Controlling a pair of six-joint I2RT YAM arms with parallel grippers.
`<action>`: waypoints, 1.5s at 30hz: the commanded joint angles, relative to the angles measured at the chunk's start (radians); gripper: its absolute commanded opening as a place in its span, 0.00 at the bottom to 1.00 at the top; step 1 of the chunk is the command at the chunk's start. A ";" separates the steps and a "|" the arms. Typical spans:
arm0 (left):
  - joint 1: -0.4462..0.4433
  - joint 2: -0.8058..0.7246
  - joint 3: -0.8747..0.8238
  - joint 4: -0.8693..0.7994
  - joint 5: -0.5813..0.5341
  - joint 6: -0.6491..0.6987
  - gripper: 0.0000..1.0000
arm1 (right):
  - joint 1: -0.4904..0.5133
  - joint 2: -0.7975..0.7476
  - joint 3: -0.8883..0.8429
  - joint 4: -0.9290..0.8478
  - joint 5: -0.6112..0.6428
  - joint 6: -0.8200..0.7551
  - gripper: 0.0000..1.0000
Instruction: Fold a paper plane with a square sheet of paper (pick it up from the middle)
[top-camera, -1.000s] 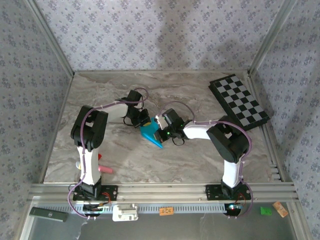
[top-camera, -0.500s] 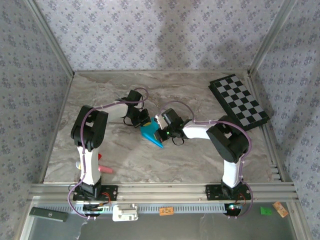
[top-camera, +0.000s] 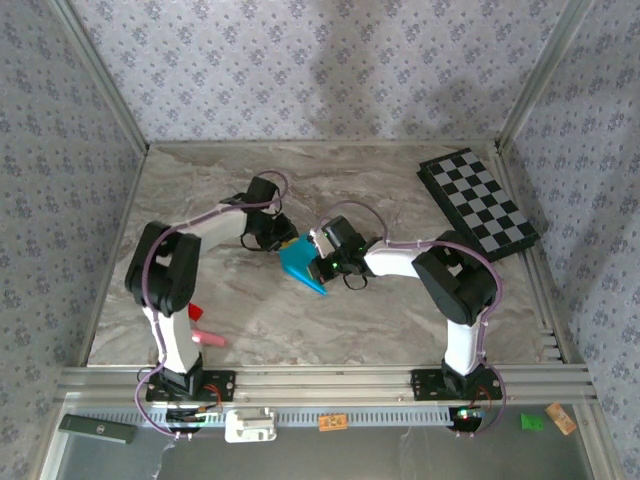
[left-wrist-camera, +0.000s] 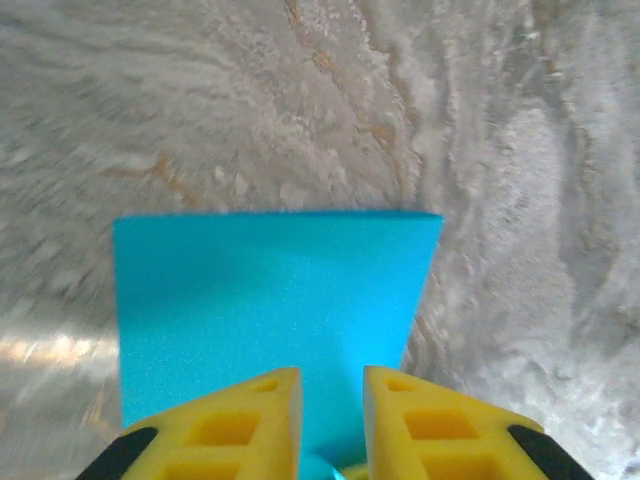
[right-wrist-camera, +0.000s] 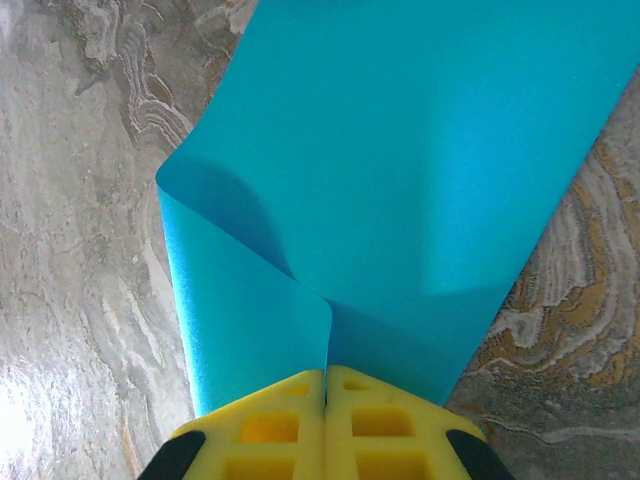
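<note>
The cyan-blue sheet of paper (top-camera: 300, 263) lies folded at mid-table as a wedge, its sharp point toward the near edge. My right gripper (top-camera: 318, 266) is at its right side. In the right wrist view this gripper (right-wrist-camera: 326, 375) is shut on a raised fold of the paper (right-wrist-camera: 400, 150), which curls up at the left. My left gripper (top-camera: 283, 241) is at the paper's far left corner. In the left wrist view its yellow fingers stand slightly apart (left-wrist-camera: 332, 385) over the flat paper (left-wrist-camera: 270, 300), gripping nothing.
A black-and-white checkered board (top-camera: 480, 203) lies at the far right of the marble table (top-camera: 400, 320). Small red-and-pink objects (top-camera: 206, 337) sit near the left arm's base. Metal frame rails (top-camera: 330, 380) and patterned walls bound the table.
My left gripper's jaws have parted, letting go of the paper. The left arm's elbow has swung out to the left. The right gripper and the paper have stayed in place.
</note>
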 joint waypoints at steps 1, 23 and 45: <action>0.007 -0.108 -0.084 0.063 -0.036 -0.096 0.24 | 0.004 0.039 0.013 -0.063 0.033 0.009 0.00; -0.106 -0.160 -0.366 0.376 0.088 -0.320 0.11 | 0.000 0.053 0.020 -0.081 0.031 0.024 0.00; -0.109 -0.091 -0.397 0.397 0.090 -0.300 0.09 | 0.001 0.062 0.028 -0.095 0.034 0.027 0.00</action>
